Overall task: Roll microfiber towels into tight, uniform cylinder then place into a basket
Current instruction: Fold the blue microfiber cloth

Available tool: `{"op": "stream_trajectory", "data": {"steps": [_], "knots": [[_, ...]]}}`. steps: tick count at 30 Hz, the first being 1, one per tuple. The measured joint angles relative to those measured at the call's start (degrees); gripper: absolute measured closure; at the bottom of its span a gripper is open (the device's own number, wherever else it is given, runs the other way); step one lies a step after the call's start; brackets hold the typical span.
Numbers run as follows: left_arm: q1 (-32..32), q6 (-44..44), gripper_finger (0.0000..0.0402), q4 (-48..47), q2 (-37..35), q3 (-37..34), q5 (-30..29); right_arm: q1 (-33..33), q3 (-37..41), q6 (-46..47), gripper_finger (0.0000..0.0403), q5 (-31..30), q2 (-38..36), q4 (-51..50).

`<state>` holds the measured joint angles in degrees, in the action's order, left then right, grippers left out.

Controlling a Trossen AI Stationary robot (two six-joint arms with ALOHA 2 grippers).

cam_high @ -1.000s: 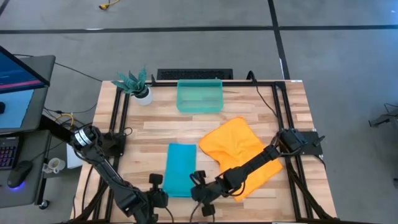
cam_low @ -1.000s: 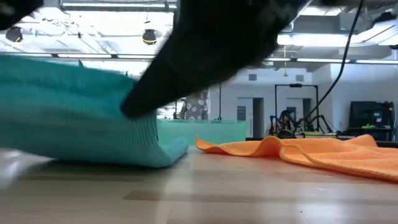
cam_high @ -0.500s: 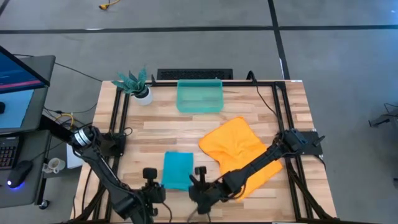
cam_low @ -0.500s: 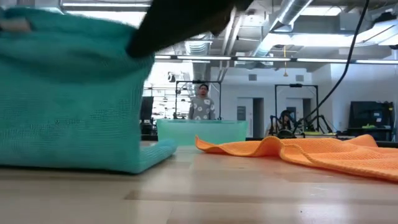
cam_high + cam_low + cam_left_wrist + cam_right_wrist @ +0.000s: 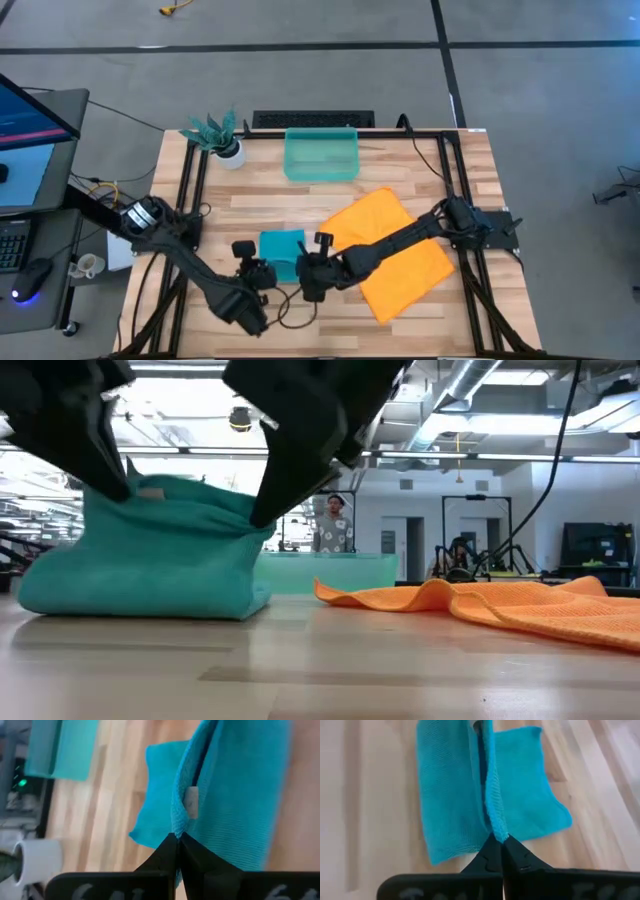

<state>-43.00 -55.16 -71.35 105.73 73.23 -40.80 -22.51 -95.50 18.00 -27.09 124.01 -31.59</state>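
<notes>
The left tool [image 5: 262, 272] and the right tool [image 5: 306, 272] sit close together over the near middle of the counter [image 5: 260, 205], each with its fingers pressed together on an edge of the teal towel [image 5: 283, 254], which lies between them. In the left wrist view the two dark fingertips [image 5: 176, 851] meet on a hem of the teal cloth, with a small pale tag just beyond them; in the right wrist view the fingertips [image 5: 495, 851] pinch a raised ridge of the same towel, whose flat part spreads on the wood ahead. From the low view the teal towel [image 5: 150, 555] is bunched into a folded heap with its bottom resting on the counter and its top edge lifted by both tools. The orange towel [image 5: 395, 250] lies spread and wrinkled just beside the right tool, under that arm. The basket [image 5: 321, 155] stands well beyond both tools, at the far edge of the counter, with a small plant in a white pot [image 5: 222, 140] to its left. In the low view a person [image 5: 333, 530] stands in the room behind.
</notes>
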Motion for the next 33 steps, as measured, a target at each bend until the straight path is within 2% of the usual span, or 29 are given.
{"op": "stream_trajectory", "data": {"steps": [8,13,19,24,26,28,33], "knots": [[4.10,-4.90,0.0401,-4.19,0.00,-2.97,-2.87,3.58,0.00,-1.77,0.0398,-0.02,0.00,0.38],[5.02,-4.65,0.0401,-4.28,0.00,-4.28,-1.45,5.69,0.00,-1.95,0.0396,0.12,0.00,0.42],[2.10,-4.62,0.0401,-3.50,0.00,-4.09,-0.43,2.26,-0.02,-1.86,0.0399,2.00,0.00,0.89],[-2.62,-5.54,0.0401,-2.65,0.00,0.67,1.19,-2.89,-0.07,0.13,0.0398,2.09,0.00,1.54],[-4.71,-3.89,0.0401,-0.99,0.00,3.54,2.83,-4.88,-0.07,1.11,0.0398,2.56,0.00,2.07],[-6.26,-0.70,0.0401,2.91,0.00,6.00,7.64,-6.71,-0.07,1.54,0.0399,3.39,-0.02,2.86],[-9.54,4.59,0.0401,17.02,0.00,7.02,15.97,-11.01,-0.07,1.99,0.0399,6.71,-0.02,6.14]]}}
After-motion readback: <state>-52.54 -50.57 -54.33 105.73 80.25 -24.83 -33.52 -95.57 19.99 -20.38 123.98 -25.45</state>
